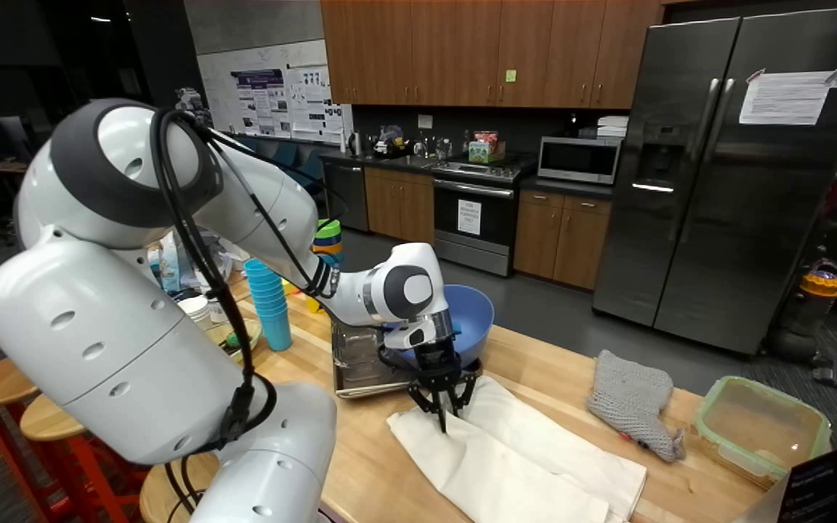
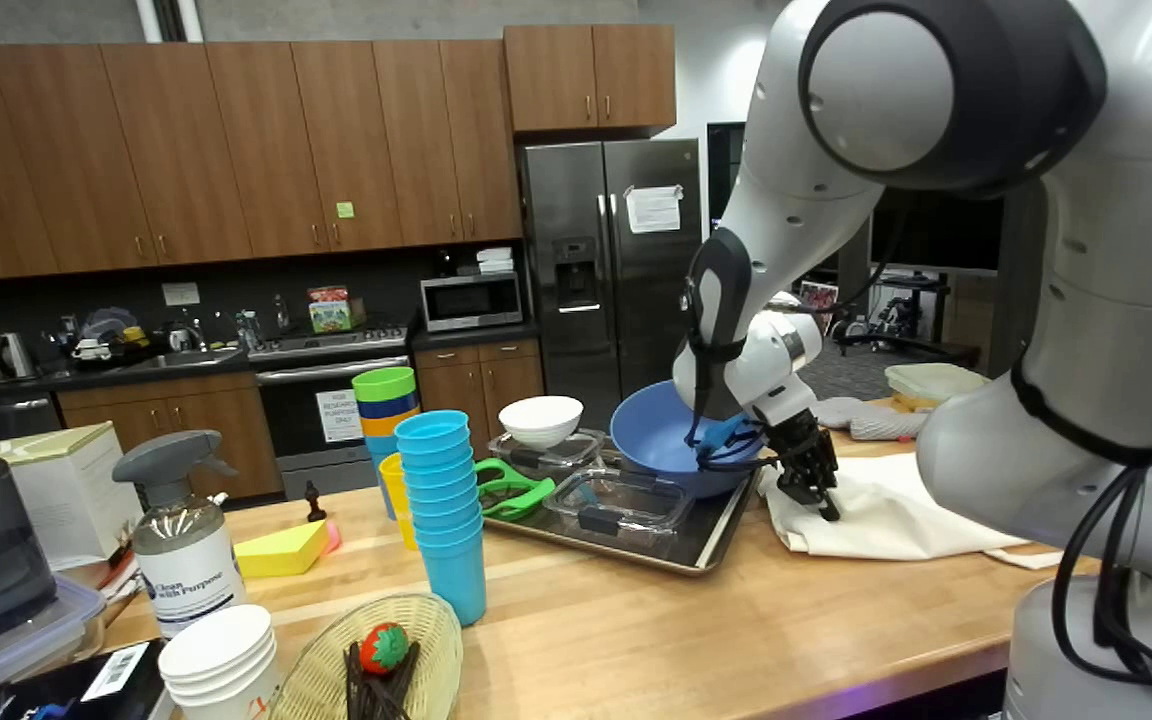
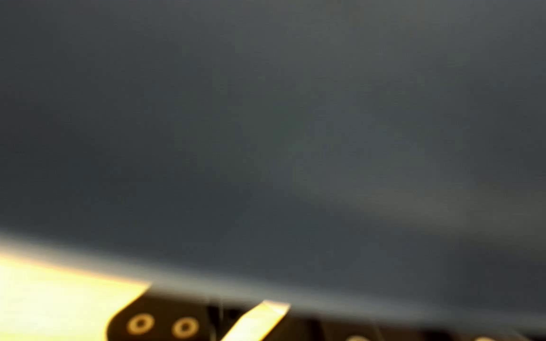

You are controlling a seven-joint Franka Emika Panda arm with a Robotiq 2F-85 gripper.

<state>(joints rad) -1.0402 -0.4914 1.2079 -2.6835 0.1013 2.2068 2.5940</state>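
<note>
Kitchen cabinets (image 1: 491,51) of brown wood line the back of the room, with a tall dark fridge (image 1: 749,203) at their end. Nearer stands a long wooden table (image 2: 596,630), and over it bends the white arm (image 1: 113,341), which hides parts of it in both exterior views. Cream cloth (image 1: 527,465), loosely folded, lies on the table next to a metal tray (image 2: 701,545) bearing clear plastic boxes (image 2: 626,500). One big blue bowl (image 2: 651,430) sits at the tray's end toward the cloth, close beside the arm's wrist, the nearest obstacle. Beyond the cloth and apart from it lie a container (image 1: 763,428) with a pale green rim and a gray knitted piece (image 1: 629,399). Pointing down, the gripper (image 1: 449,419) has its tips at the cloth's end beside the tray; its jaws stand fairly near each other, a pale strip (image 3: 256,322) between them in the wrist view, but I cannot tell whether they pinch a fold. A dark surface (image 3: 273,132), too blurred to name, blocks most of that view. Well apart are a spray bottle (image 2: 191,575), stacked light-blue cups (image 2: 448,530) and a yellow block (image 2: 281,553).
</note>
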